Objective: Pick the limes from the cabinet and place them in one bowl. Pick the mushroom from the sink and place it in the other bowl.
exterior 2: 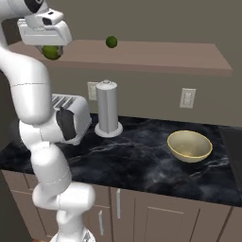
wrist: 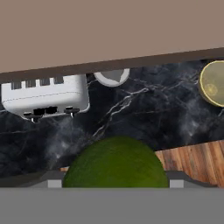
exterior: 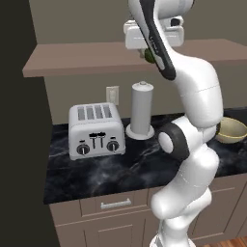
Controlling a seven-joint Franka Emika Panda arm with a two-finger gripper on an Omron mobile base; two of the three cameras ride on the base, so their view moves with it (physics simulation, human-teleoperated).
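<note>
My gripper hangs in the air just in front of the reddish-brown cabinet shelf and is shut on one dark green lime. The same lime bulges large at the bottom of the hand view, and a sliver of it peeks from behind the arm in the left base view. A second lime rests on the shelf further right. The pale yellow bowl stands on the black counter to the right, also seen as the bowl and the bowl.
A white toaster and a grey paper-towel holder stand on the black marble counter below the shelf. A dark panel closes the left side. Wall sockets sit behind. Wooden floor lies below the counter edge.
</note>
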